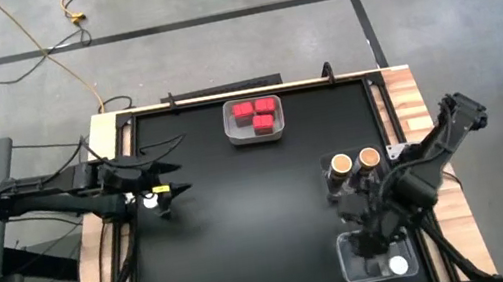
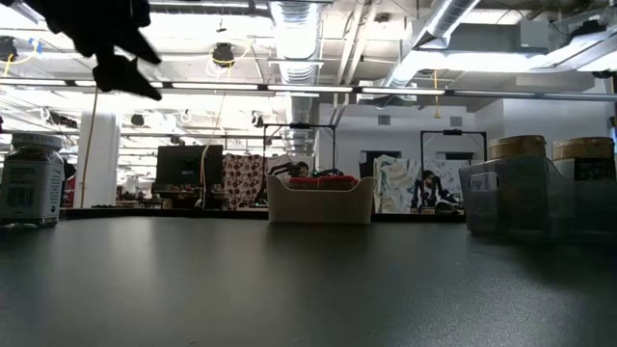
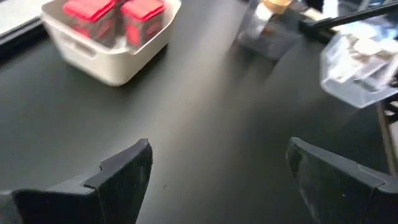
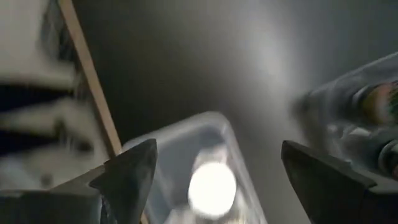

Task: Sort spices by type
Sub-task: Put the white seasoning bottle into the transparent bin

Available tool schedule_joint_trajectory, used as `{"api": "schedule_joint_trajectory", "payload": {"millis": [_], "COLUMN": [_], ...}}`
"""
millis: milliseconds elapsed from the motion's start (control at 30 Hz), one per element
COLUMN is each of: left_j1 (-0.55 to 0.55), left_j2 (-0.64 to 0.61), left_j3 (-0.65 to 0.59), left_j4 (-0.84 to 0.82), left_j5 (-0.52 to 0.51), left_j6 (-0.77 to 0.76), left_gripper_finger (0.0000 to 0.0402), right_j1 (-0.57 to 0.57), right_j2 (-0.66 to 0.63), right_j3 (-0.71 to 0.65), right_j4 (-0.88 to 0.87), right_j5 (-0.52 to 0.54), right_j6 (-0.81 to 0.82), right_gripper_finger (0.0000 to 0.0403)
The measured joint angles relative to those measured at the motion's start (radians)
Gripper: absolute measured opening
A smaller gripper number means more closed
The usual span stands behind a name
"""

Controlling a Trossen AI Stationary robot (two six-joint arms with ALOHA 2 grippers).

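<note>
Black desk (image 1: 244,223) nearest the camera: a clear plastic bin (image 1: 354,264) holds white-lidded round jars (image 1: 398,265), the right pincer (image 1: 374,241) spread empty above it. Beyond stand two brown-lidded jars (image 1: 355,161); the left pincer (image 1: 170,166), spread, hovers by another white-lidded jar (image 1: 150,202). Farthest, red boxes (image 1: 254,114) fill a white rectangular bin (image 1: 234,136).

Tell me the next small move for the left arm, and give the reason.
Probably lower the open left gripper onto the white-lidded jar beside it. That jar stands alone on the table's left, while the red boxes already sit in the white bin and other white-lidded jars lie in the clear bin, where the open right gripper hovers.
</note>
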State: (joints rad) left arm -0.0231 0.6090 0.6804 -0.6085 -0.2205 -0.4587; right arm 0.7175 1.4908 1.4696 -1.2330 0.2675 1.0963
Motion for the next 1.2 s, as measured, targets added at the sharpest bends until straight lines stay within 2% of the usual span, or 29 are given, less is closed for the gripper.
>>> {"api": "schedule_joint_trajectory", "payload": {"millis": [100, 233, 367, 467, 633, 767, 867, 1033, 1100, 1200], "left_j1": [0.000, 0.000, 0.002, 0.002, 0.002, 0.024, 0.046, 0.079, 0.087, 0.089], "left_j2": [0.000, 0.008, 0.038, 0.072, 0.126, 0.161, 0.182, 0.229, 0.248, 0.278], "left_j3": [0.000, 0.000, 0.000, 0.000, 0.000, 0.024, 0.076, 0.139, 0.142, 0.139], "left_j4": [-0.081, -0.168, -0.257, -0.316, -0.409, -0.461, -0.506, -0.618, -0.658, -0.694], "left_j5": [-0.027, -0.030, -0.026, -0.016, 0.002, -0.005, 0.001, 0.092, 0.158, 0.207], "left_j6": [-0.013, -0.032, -0.115, -0.149, -0.157, -0.098, -0.029, 0.071, 0.107, 0.146], "left_gripper_finger": [0.0355, 0.0355, 0.0355, 0.0355, 0.0355, 0.0355, 0.0355, 0.0355, 0.0355, 0.0355], "right_j1": [-0.068, -0.175, -0.267, -0.320, -0.378, -0.408, -0.432, -0.468, -0.475, -0.477], "right_j2": [0.002, 0.002, 0.002, 0.015, 0.070, 0.138, 0.175, 0.212, 0.218, 0.217], "right_j3": [-0.001, -0.001, -0.001, -0.001, -0.001, -0.002, -0.002, -0.002, -0.002, -0.002], "right_j4": [0.000, 0.030, 0.109, 0.199, 0.370, 0.472, 0.506, 0.561, 0.588, 0.637], "right_j5": [0.084, 0.144, 0.173, 0.210, 0.230, 0.228, 0.227, 0.204, 0.203, 0.202], "right_j6": [0.113, 0.302, 0.368, 0.328, 0.157, 0.061, 0.048, 0.045, 0.025, -0.003], "right_gripper_finger": [0.0366, 0.0364, 0.0364, 0.0364, 0.0364, 0.0364, 0.0364, 0.0364, 0.0364, 0.0364]}}
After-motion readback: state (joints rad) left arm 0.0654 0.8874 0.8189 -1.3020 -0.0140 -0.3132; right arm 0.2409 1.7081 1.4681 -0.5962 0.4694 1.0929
